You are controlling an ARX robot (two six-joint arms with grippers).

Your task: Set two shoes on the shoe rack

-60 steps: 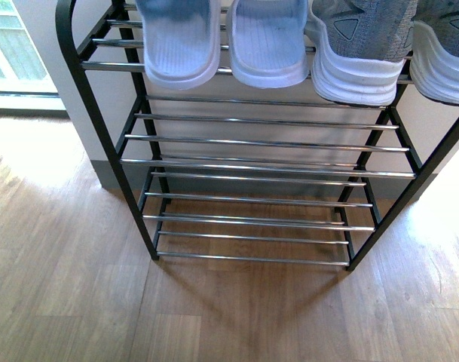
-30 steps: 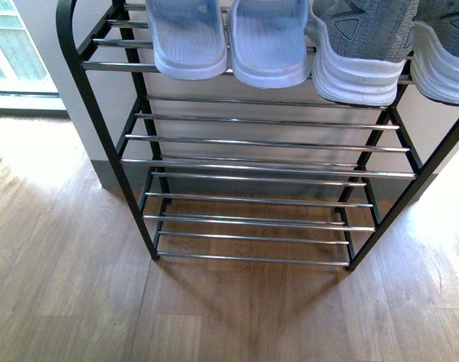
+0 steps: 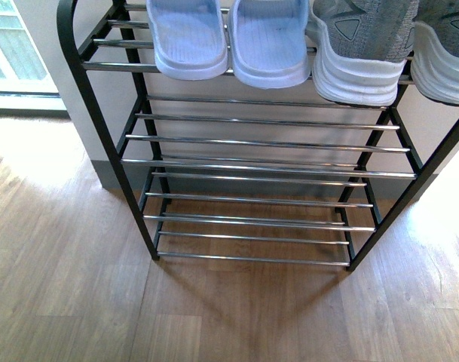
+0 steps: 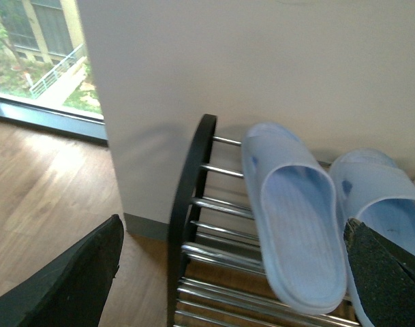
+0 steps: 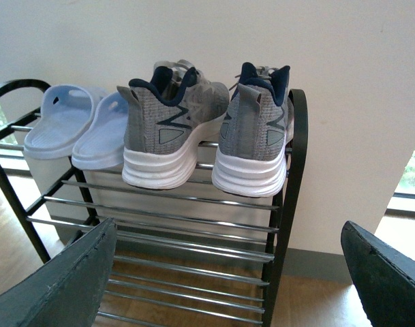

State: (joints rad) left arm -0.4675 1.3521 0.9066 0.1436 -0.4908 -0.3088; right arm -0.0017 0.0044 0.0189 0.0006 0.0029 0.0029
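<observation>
**Materials & finish**

Four-tier shoe rack (image 3: 101, 136) w/ black arched side frames: smooth, satin-looking metal; thin chrome rods (image 3: 259, 143) mirror-glossy. Pale blue rubber slides (image 3: 188, 38): matt, soft-looking, fine ribbed texture on footbed. Grey knit sneakers (image 5: 173, 122): woven cloth uppers, matt; navy collars look padded fabric; white soles (image 5: 156, 170) smooth w/ ridged layers, slight sheen. Light brown wood-grain floor (image 3: 63, 286): smooth, low gloss. Black gripper fingers (image 4: 381, 276): rough, grainy matt pad surface. Off-white wall (image 5: 330, 41): flat matt.
</observation>
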